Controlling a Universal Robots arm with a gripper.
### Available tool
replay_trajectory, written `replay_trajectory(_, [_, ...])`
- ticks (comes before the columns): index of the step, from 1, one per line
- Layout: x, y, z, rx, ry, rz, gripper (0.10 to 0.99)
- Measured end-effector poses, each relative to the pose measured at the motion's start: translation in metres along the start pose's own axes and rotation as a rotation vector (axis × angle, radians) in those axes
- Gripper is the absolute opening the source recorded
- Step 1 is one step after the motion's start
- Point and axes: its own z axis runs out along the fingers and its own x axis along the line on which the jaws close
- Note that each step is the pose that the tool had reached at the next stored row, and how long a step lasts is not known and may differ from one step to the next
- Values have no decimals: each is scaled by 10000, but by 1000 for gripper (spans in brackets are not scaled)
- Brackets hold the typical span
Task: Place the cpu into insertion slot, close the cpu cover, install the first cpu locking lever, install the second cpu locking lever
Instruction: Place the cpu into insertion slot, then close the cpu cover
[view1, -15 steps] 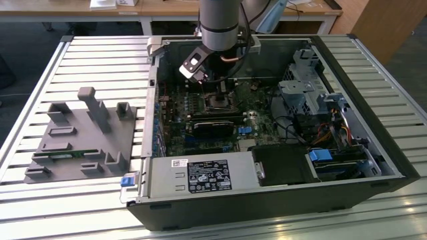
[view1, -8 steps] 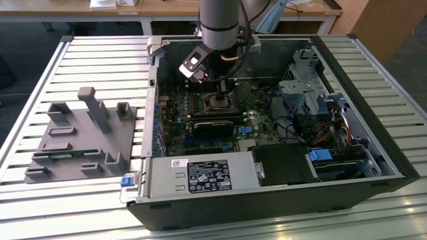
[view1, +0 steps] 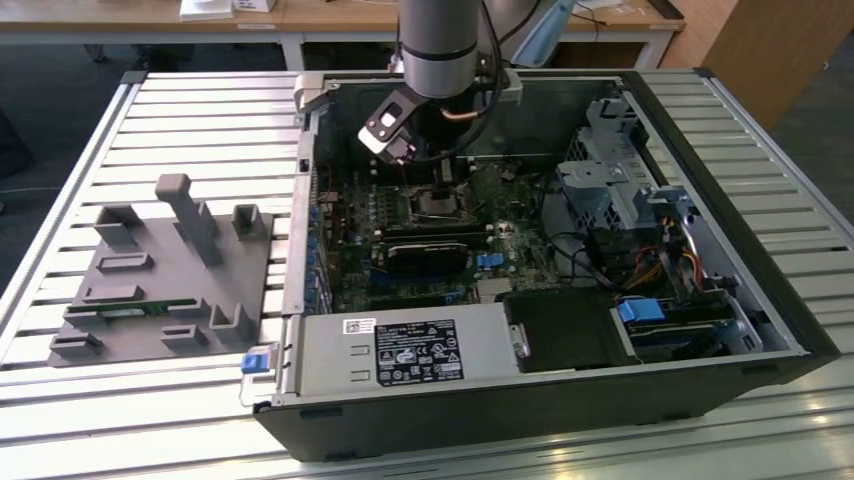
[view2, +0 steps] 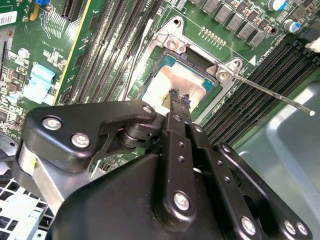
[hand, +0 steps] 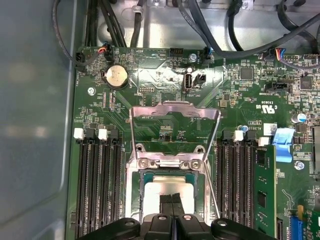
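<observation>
**Resting closed fingertips on a seated cpu, with the cover up**

Standing by the open computer case, I see the gripper with its two fingers pinched together and nothing between them. Their tips are on the cpu, or just above it; I cannot say which. The cpu lies flat inside the slot and looks seated. The cover stands raised at the slot's edge farthest from the gripper.

My worry is sideways drag. If the tips bear on the metal top and the arm shifts across the slot, the cpu could skew or ride up on one edge, and the contacts beneath would suffer. A thin locking lever juts out from one corner of the slot. I'd guess a careless sweep could catch it, or knock the cover down onto a cpu that isn't square.

The second wrist view is the one that gives the fingertips against the cpu and the lever's full reach away from the slot. The first wrist view gives the cover's open frame, with the memory sockets on both sides of the slot. The exterior view places the arm deep in the case, and the grey parts tray well away from the slot on the table.
</observation>
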Motion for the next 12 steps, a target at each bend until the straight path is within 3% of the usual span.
replay_trajectory(12, [0,2,-25,0,1,0,106])
